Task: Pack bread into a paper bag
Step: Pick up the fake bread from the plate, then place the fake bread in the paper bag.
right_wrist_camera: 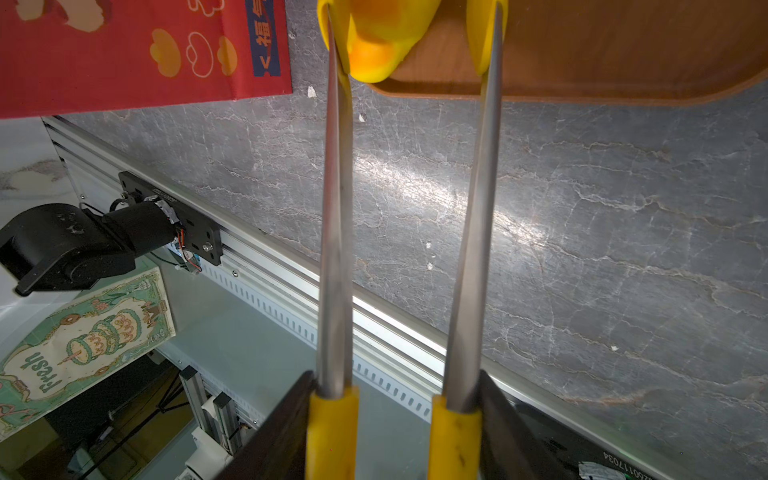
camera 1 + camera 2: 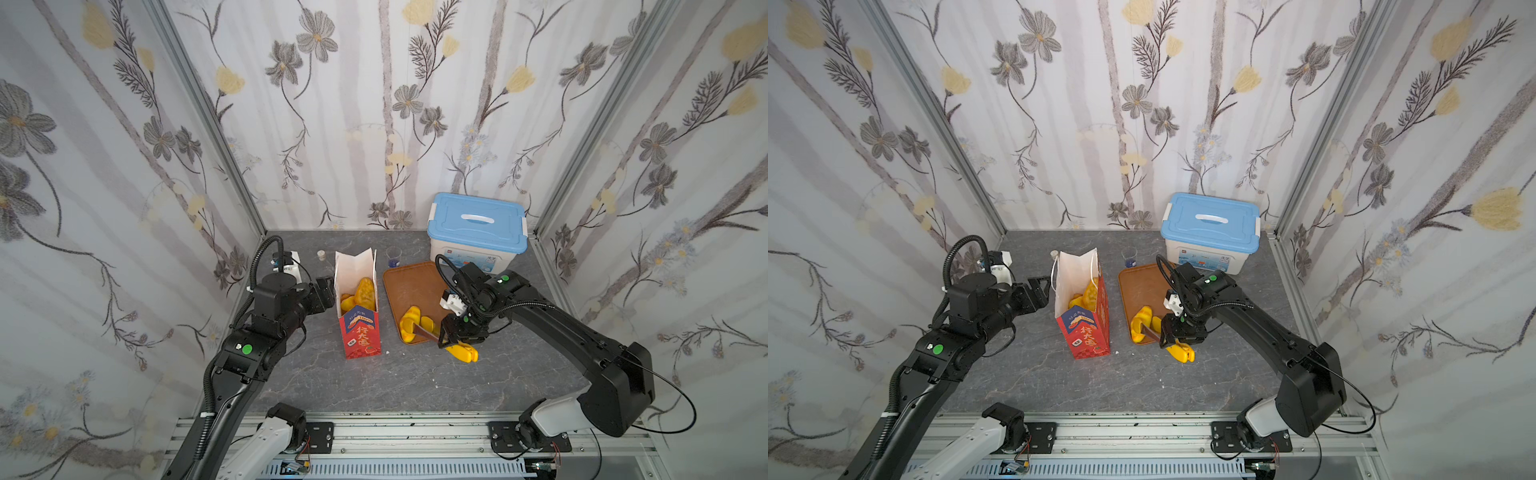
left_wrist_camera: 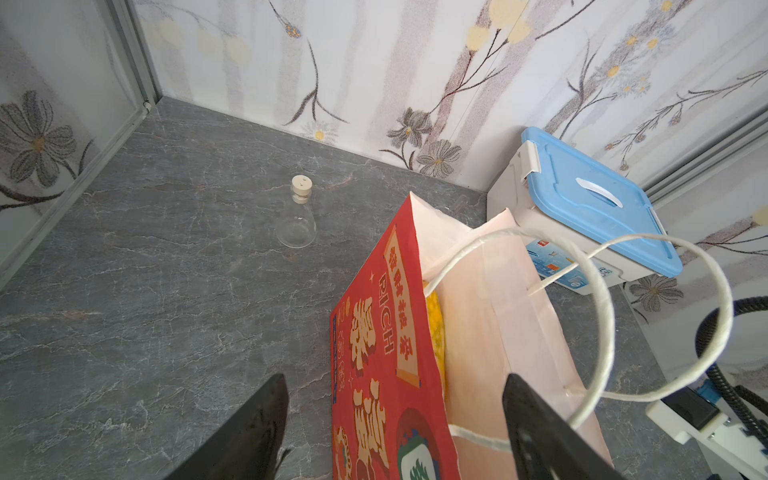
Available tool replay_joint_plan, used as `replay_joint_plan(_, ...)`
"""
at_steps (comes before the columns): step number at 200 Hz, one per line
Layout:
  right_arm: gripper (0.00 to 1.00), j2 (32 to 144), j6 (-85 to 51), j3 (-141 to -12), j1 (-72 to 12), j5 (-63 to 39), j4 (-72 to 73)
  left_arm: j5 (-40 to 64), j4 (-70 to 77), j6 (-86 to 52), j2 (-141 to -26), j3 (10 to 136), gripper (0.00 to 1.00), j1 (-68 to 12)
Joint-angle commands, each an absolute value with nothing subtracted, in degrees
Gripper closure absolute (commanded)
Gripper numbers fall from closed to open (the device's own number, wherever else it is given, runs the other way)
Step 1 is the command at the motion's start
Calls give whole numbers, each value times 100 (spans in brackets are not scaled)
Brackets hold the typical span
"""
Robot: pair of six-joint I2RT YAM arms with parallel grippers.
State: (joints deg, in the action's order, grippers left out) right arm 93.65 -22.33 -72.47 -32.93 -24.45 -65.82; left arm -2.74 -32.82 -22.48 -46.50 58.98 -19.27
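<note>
The red paper bag (image 2: 358, 332) (image 2: 1084, 334) stands open on the grey table with several yellow bread pieces (image 2: 363, 291) (image 2: 1089, 296) inside. My left gripper (image 2: 328, 291) (image 3: 395, 378) is open at the bag's left side. One finger is outside the red wall (image 3: 386, 374), the other over the white inside. Another bread loaf (image 2: 409, 322) (image 1: 386, 37) lies on the brown tray (image 2: 409, 282). My right gripper (image 2: 448, 338) (image 1: 395, 399) is part open, holding the yellow-handled tongs (image 1: 332, 249). The tongs' yellow tips stand apart on either side of that loaf.
A blue-lidded white box (image 2: 478, 226) stands at the back right behind the tray. A small glass flask (image 3: 297, 216) and a small glass (image 2: 393, 257) stand behind the bag. Floral walls close in three sides. The metal rail (image 2: 415, 428) runs along the front.
</note>
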Motion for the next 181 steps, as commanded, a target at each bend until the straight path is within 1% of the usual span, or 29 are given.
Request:
replay_joint_plan(1, 41, 9519, -2086, -7286, -3292, -2373, -6279, -298, -3156, -2248, -4647, 5918, 18, -1916)
replay_joint_plan(21, 41, 9606, -2048, -7320, -3307, -2358, -6171, -290, -3164, -2248, -4673, 5921, 18, -1916)
replay_joint_plan(51, 49, 9564, -2047, -7529, -3308, -2426, -6055, -332, -3191, -2213, -4674, 5933, 18, -1916)
replay_joint_plan(72, 51, 9484, -2056, -7818, -3291, -2371, -6029, -317, -3169, -2229, -4699, 5918, 18, -1916)
replay_joint_plan(128, 51, 9176, -2039, -8865, -3177, -1840, -6040, -320, -3149, -2245, -4771, 5891, 18, -1916)
replay_joint_plan(143, 51, 8895, -2048, -9125, -3185, -1702, -5996, -358, -3154, -2241, -4780, 5893, 18, -1915)
replay_joint_plan(181, 51, 8564, -1934, -9609, -3334, -1601, -5523, -463, -3252, -2155, -4873, 6007, 18, -1916)
